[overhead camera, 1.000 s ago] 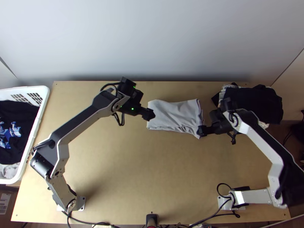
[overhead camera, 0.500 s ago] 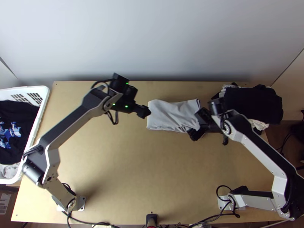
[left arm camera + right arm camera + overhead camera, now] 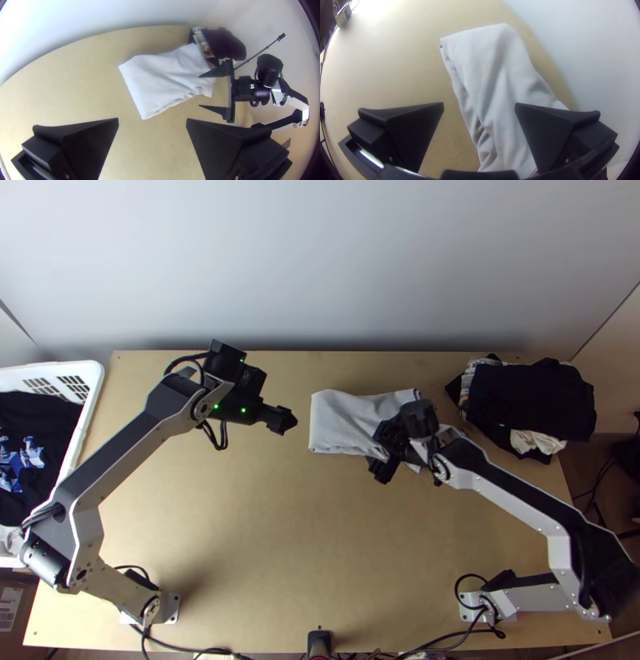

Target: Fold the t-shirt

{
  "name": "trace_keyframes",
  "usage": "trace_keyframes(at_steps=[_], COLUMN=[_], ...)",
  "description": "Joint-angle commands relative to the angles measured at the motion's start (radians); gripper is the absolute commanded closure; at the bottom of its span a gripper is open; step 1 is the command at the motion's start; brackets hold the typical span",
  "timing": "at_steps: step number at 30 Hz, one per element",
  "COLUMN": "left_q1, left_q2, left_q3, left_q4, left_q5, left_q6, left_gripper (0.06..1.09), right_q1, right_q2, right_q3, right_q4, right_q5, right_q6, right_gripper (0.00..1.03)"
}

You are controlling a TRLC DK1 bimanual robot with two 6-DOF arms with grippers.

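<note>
Shirt [image 3: 340, 420], pale grey, lies on table [image 3: 240, 532], far side, a bit R of ctr, folded to a compact, roughly rectangular bundle; top layer lightly wrinkled, near edge w/ layers showing & more rumpled toward its R end. L gripper [image 3: 294, 422] is above table just L of shirt, apart from it; L gripper [image 3: 152, 120] has fingers spread wide, nothing btwn them. R gripper [image 3: 376, 450] is at shirt's near edge, toward its R end, one finger over cloth, other over bare wood; R gripper [image 3: 479, 103] is also wide open, no hold on cloth. Can't tell if the finger over shirt touches it. Far R corner: pile [image 3: 528, 396] of clothes, black on top, cream cloth [image 3: 536, 442] poking out on near side, patterned bit on L side. L edge: white basket [image 3: 94, 376], partly over table, w/ dark tee [image 3: 48, 412] inside, blue & white print on it. Wall [image 3: 320, 260] behind table's far edge.
</note>
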Motion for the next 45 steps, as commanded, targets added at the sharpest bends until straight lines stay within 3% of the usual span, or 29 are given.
trace_keyframes(at_steps=[1,7,14,28,31,38,39,45], left_q1=[0.015,0.02,0.032,0.038,0.038,0.041,0.043,0.058], left_q2=[-0.015,-0.013,-0.015,-0.009,-0.009,-0.018,-0.021,-0.044], left_q3=[-0.027,-0.031,-0.038,-0.03,-0.025,-0.025,-0.025,-0.027], left_q4=[0.007,0.008,0.008,0.007,0.007,-0.006,-0.007,-0.024], left_q5=[0.001,0.001,0.001,0.004,0.007,0.007,0.005,0.005], left_q6=[-0.002,0.011,0.032,0.029,0.024,0.02,0.02,0.018], left_gripper=[0.1,0.1,0.1,0.1,0.1,0.1,0.1,0.1], right_q1=[0.039,0.053,0.051,0.06,0.059,0.053,0.049,0.045], right_q2=[0.059,0.114,0.172,0.297,0.318,0.326,0.326,0.241], right_q3=[-0.045,-0.062,-0.065,-0.039,-0.01,-0.011,-0.013,-0.025], right_q4=[0.1,0.163,0.199,0.42,0.431,0.431,0.43,0.4], right_q5=[0.027,0.09,0.121,0.262,0.266,0.266,0.266,0.265], right_q6=[-0.066,-0.116,-0.116,-0.147,-0.104,-0.106,-0.104,-0.032], right_gripper=[0.04,0.04,0.04,0.05,0.2,0.95,1.0,1.0])
